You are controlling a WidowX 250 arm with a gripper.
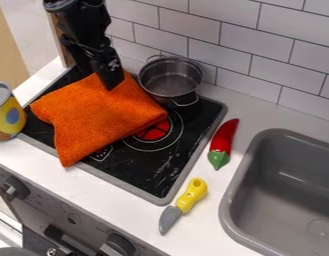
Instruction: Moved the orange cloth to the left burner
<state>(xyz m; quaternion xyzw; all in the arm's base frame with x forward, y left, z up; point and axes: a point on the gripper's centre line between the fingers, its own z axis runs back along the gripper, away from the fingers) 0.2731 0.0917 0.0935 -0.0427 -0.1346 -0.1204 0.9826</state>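
The gripper (106, 75) hangs from the upper left, low over the back part of the orange cloth (100, 112), and overlaps the cloth's upper edge in the view. The cloth lies spread and slightly folded over the left part of the black stove top (167, 170). It covers the left burner area and reaches past the stove's front edge at one corner. Its right corner partly overlaps the red burner (153, 132). Whether the gripper holds any cloth cannot be made out.
A metal pot (170, 77) stands at the back of the stove, right beside the cloth. A can (6, 112) is at the left edge. Right of the stove lie a red pepper (225, 137) and a toy knife (183, 204), with a grey sink (237, 200) beyond.
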